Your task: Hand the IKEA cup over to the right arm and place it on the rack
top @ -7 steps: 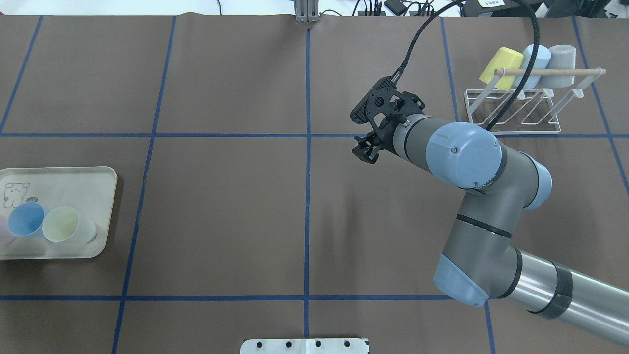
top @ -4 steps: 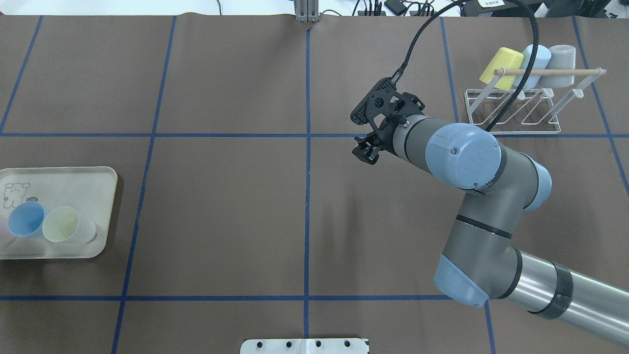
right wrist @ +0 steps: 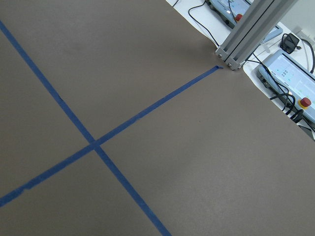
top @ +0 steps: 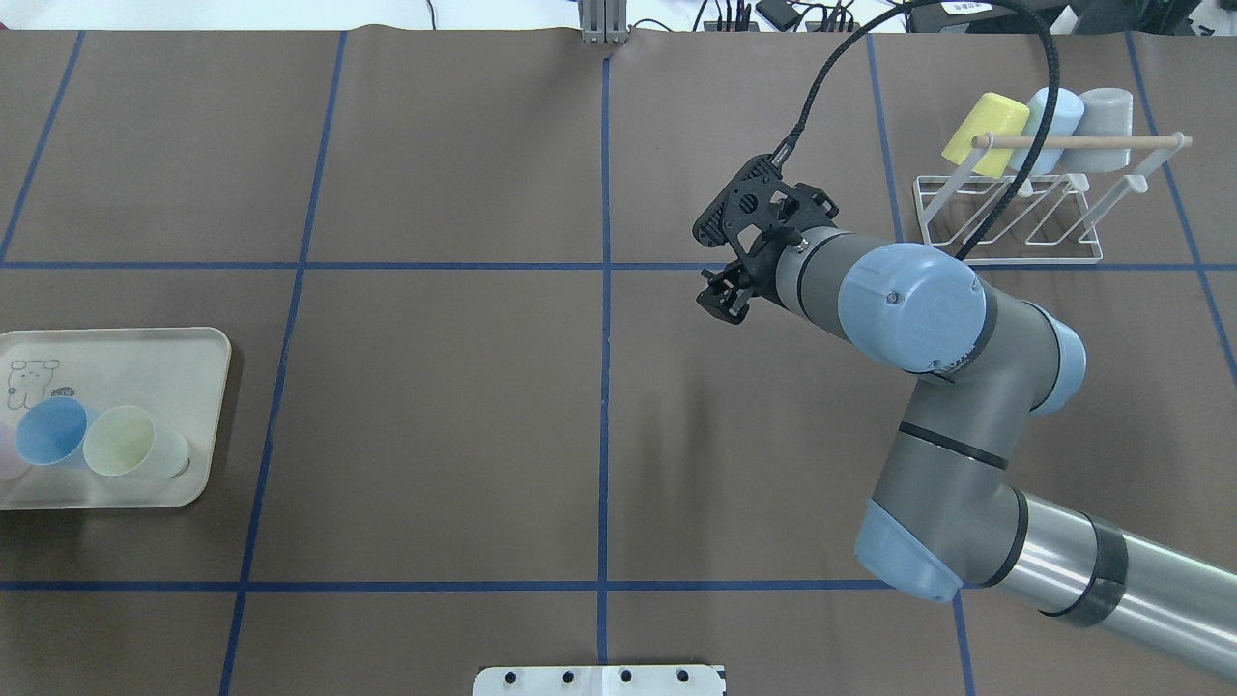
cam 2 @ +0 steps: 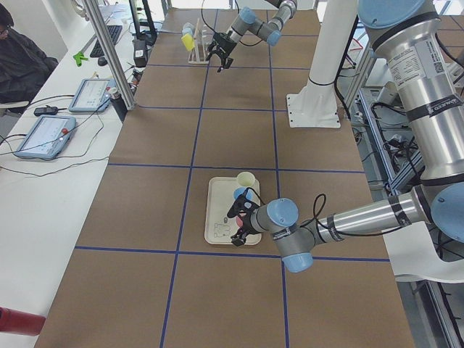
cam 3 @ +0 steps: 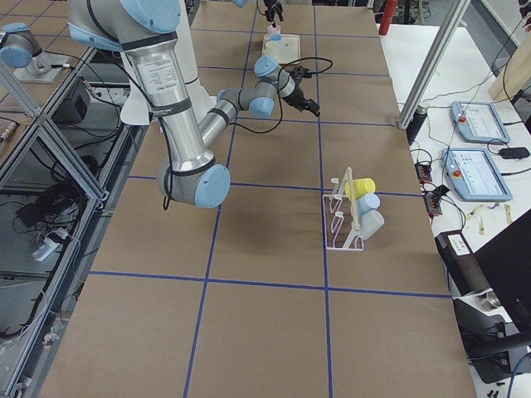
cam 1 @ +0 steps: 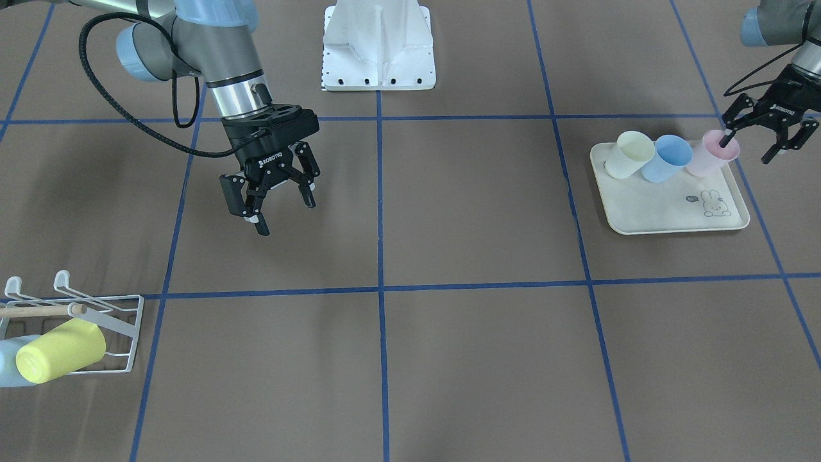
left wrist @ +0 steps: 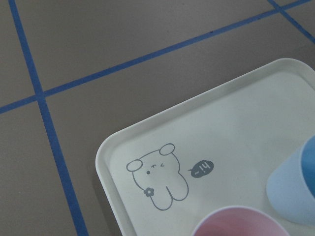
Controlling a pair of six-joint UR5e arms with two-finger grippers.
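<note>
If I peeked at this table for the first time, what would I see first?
Probably the big right arm, its open right gripper hanging over the middle of the table. Then the colours: the left gripper poised at the rim of the pink cup on the bunny tray, and a yellow cup on the rack at the other end.

Three cups on tray; three on rack.

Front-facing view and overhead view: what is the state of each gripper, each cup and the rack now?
left gripper, open, at the rim of the pink cup.
right gripper, open, empty.
pink cup, upright on the tray.
blue cup, upright on the tray.
cream cup, upright on the tray.
rack, holds three cups tilted on its prongs.
</note>
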